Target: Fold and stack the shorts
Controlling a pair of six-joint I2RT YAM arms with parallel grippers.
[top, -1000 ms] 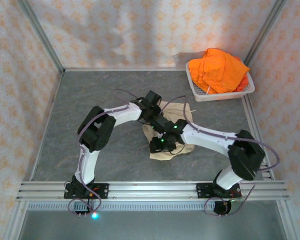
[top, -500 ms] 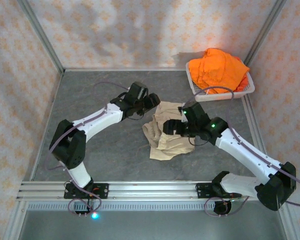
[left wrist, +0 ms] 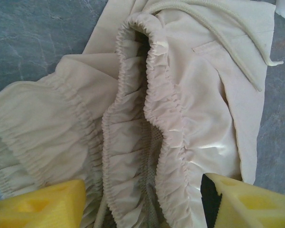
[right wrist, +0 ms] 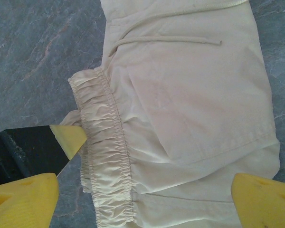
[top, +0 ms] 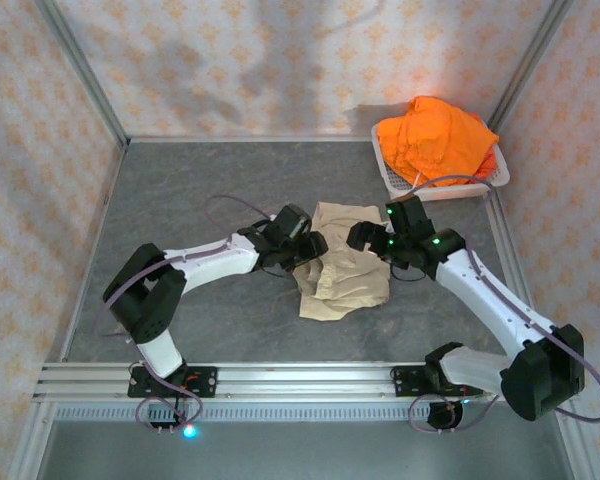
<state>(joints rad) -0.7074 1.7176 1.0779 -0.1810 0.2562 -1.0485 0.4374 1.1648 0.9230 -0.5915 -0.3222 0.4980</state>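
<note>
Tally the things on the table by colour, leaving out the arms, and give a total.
Beige shorts: 1
Orange cloth heap: 1, separate pieces cannot be told apart
White basket: 1
Total: 3

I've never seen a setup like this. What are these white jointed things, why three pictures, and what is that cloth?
Those are two robot arms bolted at the near edge of a grey table. The wide picture looks down from above; the two close-ups come from a camera on each wrist, its yellow fingers showing at the bottom. Beige shorts lie crumpled mid-table. The left end effector and right end effector sit at either side of them, both spread open, gripping nothing. Orange shorts are piled in a white basket at the far right corner.
</note>
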